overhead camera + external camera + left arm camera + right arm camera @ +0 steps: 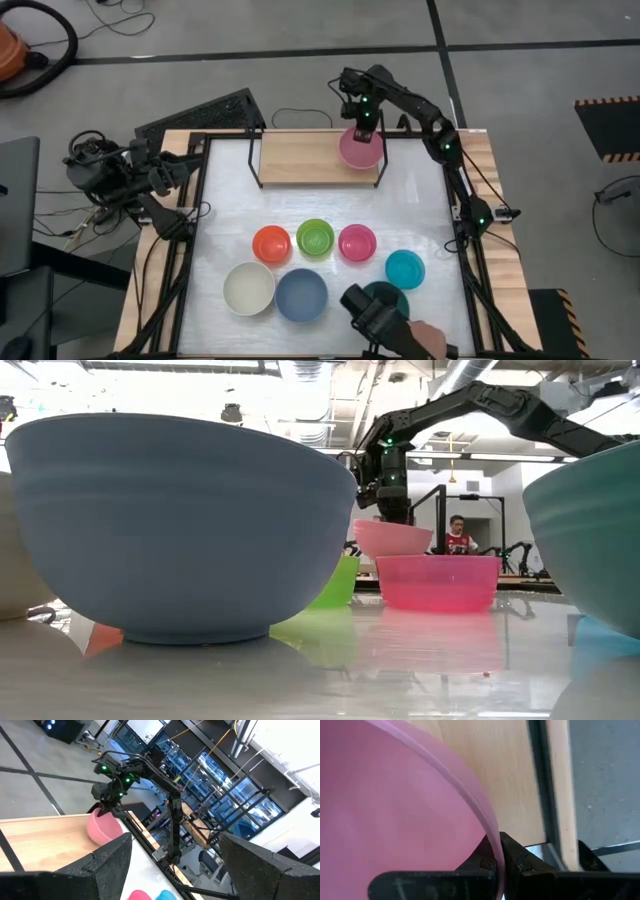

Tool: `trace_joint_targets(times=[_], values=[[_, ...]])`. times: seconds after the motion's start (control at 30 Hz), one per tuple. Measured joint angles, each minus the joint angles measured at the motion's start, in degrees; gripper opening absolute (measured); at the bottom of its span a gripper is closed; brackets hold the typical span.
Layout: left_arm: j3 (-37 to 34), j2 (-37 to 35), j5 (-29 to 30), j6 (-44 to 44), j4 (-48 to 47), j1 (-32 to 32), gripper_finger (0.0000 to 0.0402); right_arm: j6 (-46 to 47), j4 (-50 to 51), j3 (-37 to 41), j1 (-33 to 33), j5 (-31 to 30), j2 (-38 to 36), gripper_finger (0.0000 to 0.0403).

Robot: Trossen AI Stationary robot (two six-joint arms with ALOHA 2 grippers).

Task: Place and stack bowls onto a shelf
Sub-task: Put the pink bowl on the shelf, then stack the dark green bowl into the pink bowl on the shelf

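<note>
Fingers [512,857] of the right gripper [364,128] pinch the pink bowl's [360,148] rim over the shelf [300,157]; left gripper [172,865] idles spread apart off-table.

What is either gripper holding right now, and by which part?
The right gripper pinches the pink bowl by its rim, over the shelf. The left gripper is open, holding nothing.

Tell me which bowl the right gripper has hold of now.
The large pink bowl: the right gripper is shut on its rim over the shelf. The other bowls sit loose on the white tabletop.
</note>
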State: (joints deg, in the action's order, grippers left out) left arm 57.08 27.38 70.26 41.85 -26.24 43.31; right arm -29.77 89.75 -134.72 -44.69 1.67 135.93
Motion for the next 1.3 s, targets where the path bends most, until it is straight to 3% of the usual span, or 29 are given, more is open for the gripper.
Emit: trace_joint_targets(times=[0.6,0.73,1.03,1.3], values=[[0.0,0.0,0.0,-0.6,0.0,0.0,0.0284,2.5,-1.0,0.0,0.4,-1.8,0.2,0.0062],[0.0,0.0,-0.8,-0.6,0.0,0.0,0.0284,3.9,-1.0,0.0,0.4,-1.7,0.2,0.0105],[0.0,0.0,-2.5,-0.6,0.0,0.0,0.0284,4.9,-1.7,-0.2,0.4,-1.6,0.2,0.0246],[0.0,0.0,-2.4,-2.2,0.0,0.0,0.0284,4.6,-2.8,-0.2,0.4,-1.6,-4.7,0.0264]])
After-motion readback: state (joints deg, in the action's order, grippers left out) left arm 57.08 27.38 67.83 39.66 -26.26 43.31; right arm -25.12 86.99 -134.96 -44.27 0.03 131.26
